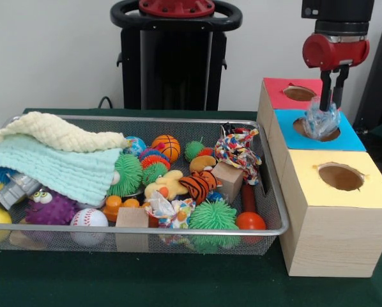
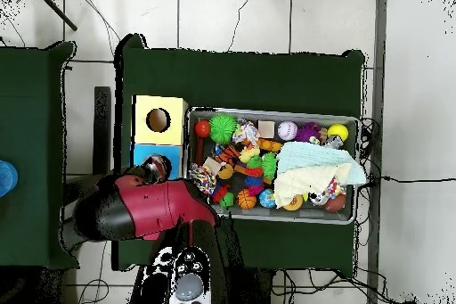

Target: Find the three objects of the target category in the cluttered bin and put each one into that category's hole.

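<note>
**A:** So where's the gripper (image 1: 329, 96) sitting?

**B:** It's hanging right over the blue box (image 1: 319, 131), the middle one of three, with its fingers pinching a crinkly clear plastic bag (image 1: 321, 119). The bag's bottom is dipping into the blue box's hole (image 1: 317, 130).

**A:** And the other boxes?

**B:** The red box (image 1: 292, 94) is standing behind it and the yellow box (image 1: 335, 208) in front, all touching in a row beside the wire bin (image 1: 178, 230).

**A:** Bin looking full?

**B:** Yeah, it's holding a mint towel (image 1: 50, 167), spiky balls, a mini basketball (image 1: 166, 147), a baseball (image 1: 89, 220) and wooden blocks.
</note>
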Robot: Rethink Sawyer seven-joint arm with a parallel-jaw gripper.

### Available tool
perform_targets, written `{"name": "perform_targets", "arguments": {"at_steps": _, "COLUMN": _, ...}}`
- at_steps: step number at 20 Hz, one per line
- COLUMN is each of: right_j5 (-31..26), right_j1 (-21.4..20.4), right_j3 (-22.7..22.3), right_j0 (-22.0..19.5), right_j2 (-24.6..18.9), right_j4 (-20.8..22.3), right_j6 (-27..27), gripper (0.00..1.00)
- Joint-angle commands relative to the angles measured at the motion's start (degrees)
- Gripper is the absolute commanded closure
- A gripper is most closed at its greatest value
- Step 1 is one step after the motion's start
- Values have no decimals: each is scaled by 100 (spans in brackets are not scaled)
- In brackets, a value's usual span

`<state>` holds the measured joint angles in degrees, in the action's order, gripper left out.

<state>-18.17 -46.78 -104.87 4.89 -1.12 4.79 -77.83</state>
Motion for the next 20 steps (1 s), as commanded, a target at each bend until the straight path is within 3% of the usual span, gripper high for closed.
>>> {"name": "perform_targets", "arguments": {"at_steps": 1, "right_j5": 333, "right_j1": 115, "right_j3": 143, "right_j0": -115, "right_j2": -362, "right_j4": -183, "right_j6": -1118, "gripper": 0}}
{"name": "perform_targets", "arguments": {"at_steps": 15, "right_j5": 363, "right_j1": 129, "right_j3": 169, "right_j0": -156, "right_j2": -350, "right_j4": -192, "right_j6": -1098, "gripper": 0}}
{"name": "perform_targets", "arguments": {"at_steps": 20, "right_j5": 204, "right_j1": -65, "right_j3": 15, "right_j0": -264, "right_j2": -449, "right_j4": -257, "right_j6": -1059, "gripper": 0}}
